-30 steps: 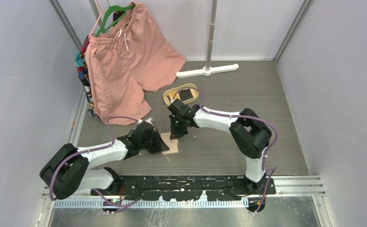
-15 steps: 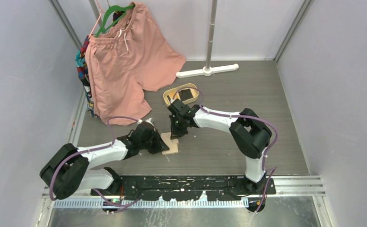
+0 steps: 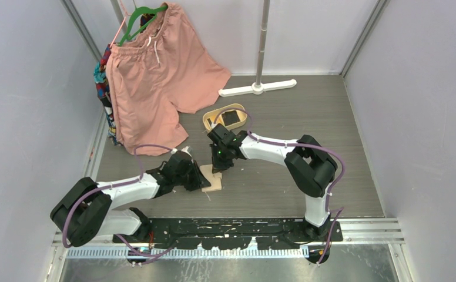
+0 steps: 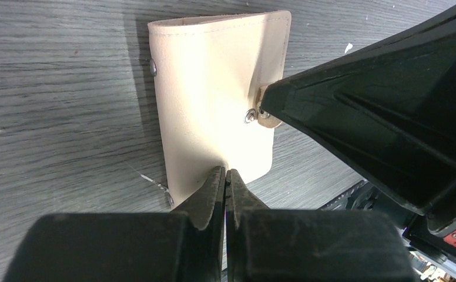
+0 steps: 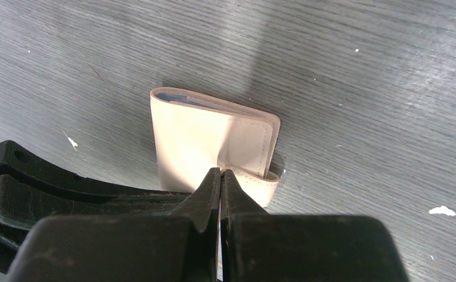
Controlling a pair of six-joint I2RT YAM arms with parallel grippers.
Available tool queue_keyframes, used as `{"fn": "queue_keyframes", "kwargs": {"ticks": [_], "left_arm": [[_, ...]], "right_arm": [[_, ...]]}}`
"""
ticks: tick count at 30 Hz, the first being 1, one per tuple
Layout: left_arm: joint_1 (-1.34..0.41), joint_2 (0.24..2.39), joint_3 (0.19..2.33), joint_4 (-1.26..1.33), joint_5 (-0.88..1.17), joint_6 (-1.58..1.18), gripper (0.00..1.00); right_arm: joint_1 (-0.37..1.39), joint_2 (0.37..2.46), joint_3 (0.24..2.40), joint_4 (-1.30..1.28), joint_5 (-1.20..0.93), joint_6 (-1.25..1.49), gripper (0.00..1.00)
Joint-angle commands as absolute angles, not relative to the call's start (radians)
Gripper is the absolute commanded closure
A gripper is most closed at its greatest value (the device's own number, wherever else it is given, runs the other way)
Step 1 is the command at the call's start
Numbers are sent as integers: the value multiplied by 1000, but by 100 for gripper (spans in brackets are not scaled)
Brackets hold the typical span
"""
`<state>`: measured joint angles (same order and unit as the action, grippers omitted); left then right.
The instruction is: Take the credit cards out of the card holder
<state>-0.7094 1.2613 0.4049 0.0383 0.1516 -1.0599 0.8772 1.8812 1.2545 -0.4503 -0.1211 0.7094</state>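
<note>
Grey surface (image 3: 355, 147), card holder (image 3: 212, 179) near its front edge: left tool (image 4: 225, 171) clenched on holder's edge, right tool (image 5: 220, 171) clenched on snap tab (image 5: 255, 179); best peel tab up, left anchoring.

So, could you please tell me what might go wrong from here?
The left gripper touches only an edge of the card holder, so it may slide or lift. The right gripper meets the snap tab with bare tips; it could slip off. Both grippers sit close and might collide.
</note>
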Motion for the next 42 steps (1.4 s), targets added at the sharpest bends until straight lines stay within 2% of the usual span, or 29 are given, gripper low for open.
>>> {"fn": "queue_keyframes", "kwargs": {"ticks": [1,12,32,42], "left_arm": [[-712,1288,394,37,142,-1046,99],[-713,1283,388,40,143,-1047,99],[-712,1291,385,53,132,-1048,99],[-710,1290,382,60,114,-1053,99]], "right_arm": [[892,1888,1264,-438,-104,688,99],[913,1903,1264,-444,-59,681,99],[967,1878,1263,-478,191,788,99],[1038,1912,1223,-397,176,799,99]]}}
